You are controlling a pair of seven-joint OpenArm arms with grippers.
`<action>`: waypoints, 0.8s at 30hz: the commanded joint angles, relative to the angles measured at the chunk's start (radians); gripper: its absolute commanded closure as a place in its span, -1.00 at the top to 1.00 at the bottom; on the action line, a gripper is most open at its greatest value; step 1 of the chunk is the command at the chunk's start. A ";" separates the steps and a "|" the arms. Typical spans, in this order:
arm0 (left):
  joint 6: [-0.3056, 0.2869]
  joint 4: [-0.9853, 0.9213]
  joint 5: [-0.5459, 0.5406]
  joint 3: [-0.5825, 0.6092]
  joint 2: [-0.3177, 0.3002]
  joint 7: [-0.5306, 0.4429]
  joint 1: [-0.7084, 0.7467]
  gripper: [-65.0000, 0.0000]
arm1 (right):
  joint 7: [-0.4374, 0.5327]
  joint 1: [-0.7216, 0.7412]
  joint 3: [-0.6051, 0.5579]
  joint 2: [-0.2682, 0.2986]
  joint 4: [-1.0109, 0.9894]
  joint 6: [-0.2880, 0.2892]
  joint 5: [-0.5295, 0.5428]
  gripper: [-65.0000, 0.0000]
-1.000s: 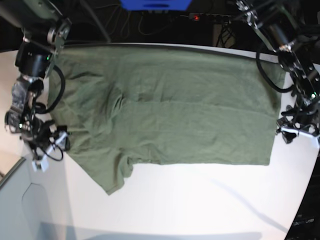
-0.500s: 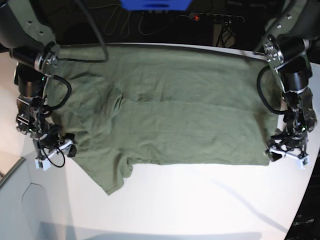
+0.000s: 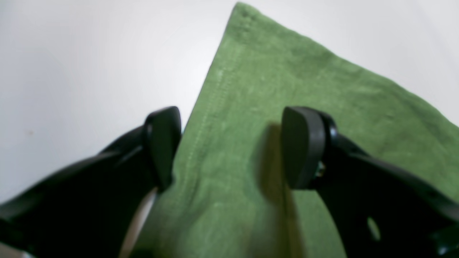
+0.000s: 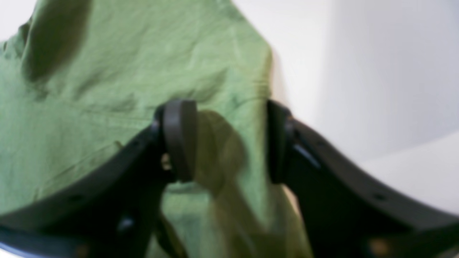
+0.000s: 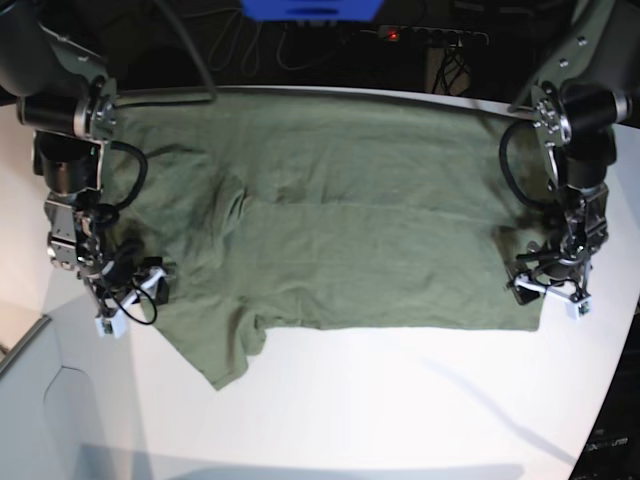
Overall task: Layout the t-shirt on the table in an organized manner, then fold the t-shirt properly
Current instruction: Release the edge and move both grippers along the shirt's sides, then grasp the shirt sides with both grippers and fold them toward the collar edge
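The olive-green t-shirt [image 5: 340, 220] lies spread flat across the white table [image 5: 400, 400], with one sleeve pointing to the near left. My left gripper [image 5: 548, 293] is at the shirt's near right corner. In the left wrist view it [image 3: 233, 147] is open, its jaws straddling the stitched hem [image 3: 211, 104]. My right gripper [image 5: 130, 295] is at the shirt's left edge by the sleeve. In the right wrist view it [image 4: 227, 141] is open over the wrinkled cloth [image 4: 107, 89] near its edge. Neither is clamped on cloth.
A blue object [image 5: 310, 8], a power strip [image 5: 430, 36] and cables lie behind the table's far edge. A grey surface [image 5: 40, 420] adjoins the table at the near left. Bare white tabletop spans the front.
Both grippers have moved inward onto the shirt's edges, the left one to the near right corner, the right one toward the sleeve. The shirt has not moved.
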 commanded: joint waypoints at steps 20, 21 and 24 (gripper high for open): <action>0.087 -0.070 -0.015 0.102 -0.024 0.004 -0.026 -1.00 | -0.028 -0.023 -0.044 0.006 0.008 0.002 -0.004 -1.00; 0.085 -0.066 -0.016 0.098 -0.022 0.004 -0.026 -1.00 | -0.028 -0.023 -0.044 0.006 0.008 0.002 -0.004 -1.00; 0.069 0.023 -0.016 0.098 -0.004 0.009 -0.015 -1.00 | -0.027 -0.027 -0.038 0.006 0.008 0.005 -0.004 -1.00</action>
